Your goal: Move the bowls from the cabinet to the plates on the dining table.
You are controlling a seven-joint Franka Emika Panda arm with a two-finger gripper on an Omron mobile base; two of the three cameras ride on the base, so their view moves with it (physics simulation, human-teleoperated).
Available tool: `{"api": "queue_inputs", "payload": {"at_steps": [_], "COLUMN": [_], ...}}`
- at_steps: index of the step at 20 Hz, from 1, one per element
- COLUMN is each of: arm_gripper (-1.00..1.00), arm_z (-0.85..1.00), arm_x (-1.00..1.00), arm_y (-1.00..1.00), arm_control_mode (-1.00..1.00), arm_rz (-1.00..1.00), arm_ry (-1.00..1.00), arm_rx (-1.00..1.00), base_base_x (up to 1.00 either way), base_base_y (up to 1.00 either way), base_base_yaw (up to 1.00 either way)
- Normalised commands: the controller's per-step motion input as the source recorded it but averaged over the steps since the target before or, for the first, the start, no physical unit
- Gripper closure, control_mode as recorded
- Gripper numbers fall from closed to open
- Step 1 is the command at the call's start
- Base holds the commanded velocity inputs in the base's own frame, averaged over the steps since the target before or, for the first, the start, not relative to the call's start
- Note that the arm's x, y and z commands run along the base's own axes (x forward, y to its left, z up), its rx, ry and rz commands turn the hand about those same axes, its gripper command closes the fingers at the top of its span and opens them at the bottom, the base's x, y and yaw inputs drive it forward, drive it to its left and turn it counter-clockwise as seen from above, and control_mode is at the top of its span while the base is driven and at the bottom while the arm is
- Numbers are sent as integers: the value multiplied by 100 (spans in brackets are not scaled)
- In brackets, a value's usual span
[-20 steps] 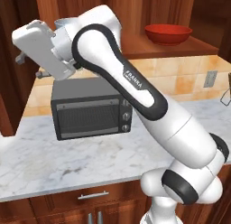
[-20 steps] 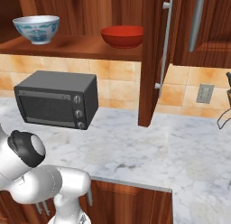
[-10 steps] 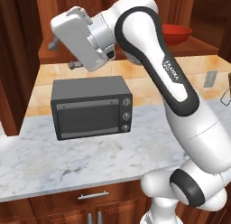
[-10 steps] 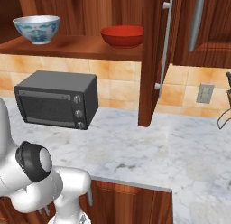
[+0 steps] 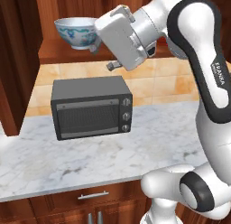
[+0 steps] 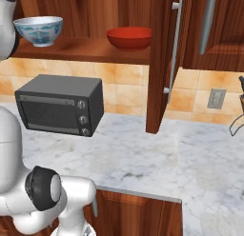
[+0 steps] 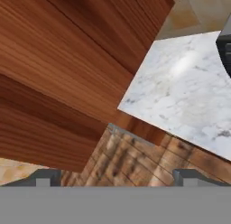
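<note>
Bowls remain on the cabinet (image 6: 162, 63) shelf: patterned bowl (image 6: 38, 30) at 10 o'clock, red bowl (image 6: 129, 38) at 12 in the right view. Pincer (image 7: 116, 178) spread wide, holding nothing. Neither transfer to plates is done yet.

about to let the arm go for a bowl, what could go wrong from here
1. The hand hangs open well out in front of the patterned bowl on the cabinet shelf; a careless reach in could knock it off onto the toaster oven below.
2. The open cabinet door stands just right of the red bowl, so the arm could clip it when reaching there.
</note>
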Motion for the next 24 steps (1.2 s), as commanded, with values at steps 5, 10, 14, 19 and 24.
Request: {"api": "queue_inputs", "payload": {"at_steps": [5, 10, 14, 19, 24], "arm_gripper": [-100, -100, -100, -100, -100], "arm_z": [-10, -14, -25, -37, -66], "arm_x": [-75, -80, -72, -64, -9], "arm_y": [-68, -75, -72, -55, -15], "arm_control_mode": [-100, -100, -100, -100, -100], "arm_rz": [6, 5, 5, 9, 15], "arm_ry": [-8, -9, -13, -21, -22], "arm_rx": [-27, -24, -25, -28, -24], "base_base_x": [0, 0, 0, 0, 0], "base_base_y": [0, 0, 0, 0, 0], "base_base_yaw": [0, 0, 0, 0, 0]}}
